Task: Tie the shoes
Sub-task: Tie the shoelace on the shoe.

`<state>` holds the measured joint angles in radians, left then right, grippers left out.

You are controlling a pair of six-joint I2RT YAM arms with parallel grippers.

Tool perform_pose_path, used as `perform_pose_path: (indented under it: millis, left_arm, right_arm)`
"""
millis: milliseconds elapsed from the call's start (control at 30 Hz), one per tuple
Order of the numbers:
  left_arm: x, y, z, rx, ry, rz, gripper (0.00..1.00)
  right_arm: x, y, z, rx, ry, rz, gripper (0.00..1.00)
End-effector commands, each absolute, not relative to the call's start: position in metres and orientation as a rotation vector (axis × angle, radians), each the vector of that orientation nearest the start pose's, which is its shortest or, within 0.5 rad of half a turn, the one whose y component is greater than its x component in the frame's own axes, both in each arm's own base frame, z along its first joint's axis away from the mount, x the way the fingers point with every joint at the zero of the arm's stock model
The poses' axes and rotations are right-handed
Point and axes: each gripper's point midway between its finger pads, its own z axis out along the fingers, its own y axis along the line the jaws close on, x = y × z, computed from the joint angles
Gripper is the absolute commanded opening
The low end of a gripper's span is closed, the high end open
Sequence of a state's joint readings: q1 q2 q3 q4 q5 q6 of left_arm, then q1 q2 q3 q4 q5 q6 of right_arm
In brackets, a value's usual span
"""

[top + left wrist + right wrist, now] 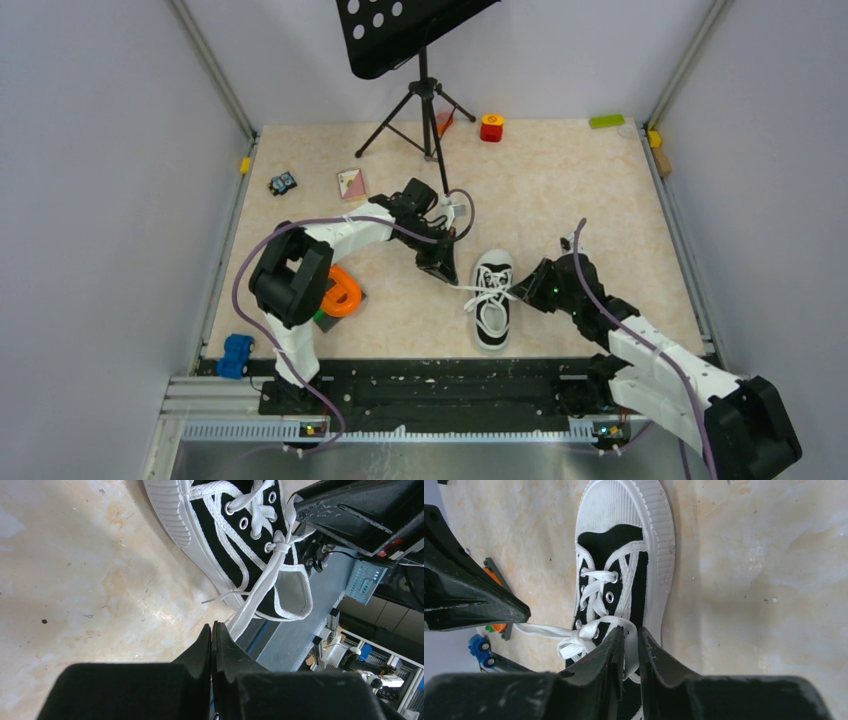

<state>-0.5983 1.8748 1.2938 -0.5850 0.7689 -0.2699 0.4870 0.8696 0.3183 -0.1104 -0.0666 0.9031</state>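
Black canvas sneaker (493, 305): laid toe-away between both grippers. Lace strand (248, 605) is pinched taut leftward by the closed left gripper (214, 630). Lace loop (628, 650) is straddled by the right gripper (630, 637), jaws nearly closed, grip undeterminable.

Black canvas low-top sneaker (492, 305) with white ribbed rubber toe cap (624, 502), white sole (667, 575) and white laces (596, 576); beige marbled tabletop (560, 180); black perforated music stand (400, 30); orange ring (352, 300); blue toy car (237, 355); red-and-yellow block (491, 127).

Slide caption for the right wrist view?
Lace loop between the right fingers over the black sneaker; left fingers hold the other lace taut.
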Motion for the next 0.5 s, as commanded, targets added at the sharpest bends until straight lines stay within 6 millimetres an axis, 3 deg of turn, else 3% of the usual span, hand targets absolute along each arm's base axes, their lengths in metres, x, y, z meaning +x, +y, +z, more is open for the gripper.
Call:
perform_pose_path:
  millis: [0,133,467]
  left_arm:
    - [0.235,-0.321,0.087,0.711,2.746,-1.294,0.0]
    - [0.236,-0.321,0.088,0.713,2.743,-1.293,0.0]
    - [0.238,-0.313,0.085,0.705,2.749,-1.259,0.0]
  right_arm:
    - [0.225,0.161,0.075,0.473,2.262,0.807,0.12]
    - [0.224,0.16,0.074,0.471,2.268,0.798,0.0]
    - [0.221,0.134,0.073,0.534,2.241,0.662,0.0]
